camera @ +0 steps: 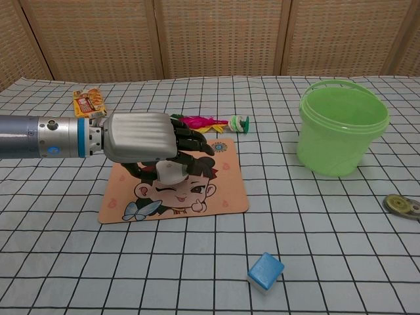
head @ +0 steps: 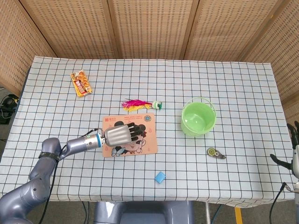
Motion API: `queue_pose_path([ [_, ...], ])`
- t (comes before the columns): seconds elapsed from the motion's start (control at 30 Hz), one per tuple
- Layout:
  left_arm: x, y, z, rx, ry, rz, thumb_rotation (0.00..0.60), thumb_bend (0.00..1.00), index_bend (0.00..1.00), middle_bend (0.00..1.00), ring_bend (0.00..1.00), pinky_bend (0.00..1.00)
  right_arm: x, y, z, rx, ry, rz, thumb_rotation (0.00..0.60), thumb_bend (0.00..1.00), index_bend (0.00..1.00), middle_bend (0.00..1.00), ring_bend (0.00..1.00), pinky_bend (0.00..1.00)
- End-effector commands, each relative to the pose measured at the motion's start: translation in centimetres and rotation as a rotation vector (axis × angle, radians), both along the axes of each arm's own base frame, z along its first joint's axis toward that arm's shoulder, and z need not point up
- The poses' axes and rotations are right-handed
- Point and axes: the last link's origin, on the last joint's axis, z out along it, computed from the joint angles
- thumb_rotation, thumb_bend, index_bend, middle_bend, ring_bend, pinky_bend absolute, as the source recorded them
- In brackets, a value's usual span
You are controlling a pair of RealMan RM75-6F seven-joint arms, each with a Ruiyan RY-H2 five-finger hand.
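My left hand (head: 120,134) lies palm down over the left half of an orange cartoon mat (head: 142,148), near the middle of the checked tablecloth. In the chest view the left hand (camera: 141,136) has its fingers stretched out to the right above the mat (camera: 223,190), with the thumb tucked beneath and nothing held. Whether it touches the mat is unclear. My right hand (head: 294,151) shows only at the far right edge of the head view, off the table, fingers apart and empty.
A green bucket (head: 198,119) stands to the right of the mat. A pink-and-yellow feathered toy (head: 138,104) lies just behind the mat. A snack packet (head: 81,84) is at the back left, a blue block (head: 160,177) near the front edge, and a small round disc (head: 215,153) in front of the bucket.
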Motion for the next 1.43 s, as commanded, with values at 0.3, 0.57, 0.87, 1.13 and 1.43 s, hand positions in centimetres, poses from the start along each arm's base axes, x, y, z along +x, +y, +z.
queue_pose_path([
  [0.3,-0.3,0.0,1.3,0.007,-0.041,-0.006,0.6,0.37,0.0,0.0,0.0,0.08,0.2,0.0,-0.1,0.001,0.002,0.008,0.6,0.08,0.12,0.0,0.0,0.0],
  [0.57,-1.8,-0.6,3.8,0.047,-0.169,0.041,0.6,0.36,0.01,0.0,0.0,0.05,0.2,0.0,-0.5,0.021,0.003,0.008,0.6,0.08,0.12,0.0,0.0,0.0],
  [0.87,-11.0,-7.5,10.0,0.321,-0.456,0.514,0.6,0.34,0.02,0.0,0.0,0.0,1.0,0.1,-1.3,0.059,0.033,0.039,0.6,0.08,0.12,0.0,0.0,0.0],
  [1.13,-13.5,-15.2,12.7,0.503,-0.531,0.874,0.6,0.2,0.0,0.0,0.0,0.0,1.5,0.2,-1.9,0.091,0.049,0.052,0.6,0.08,0.11,0.0,0.0,0.0],
  [1.43,-15.6,-21.0,14.2,0.635,-0.564,1.035,0.6,0.19,0.0,0.0,0.0,0.0,1.9,0.4,-2.7,0.124,0.066,0.063,0.6,0.08,0.11,0.0,0.0,0.0],
])
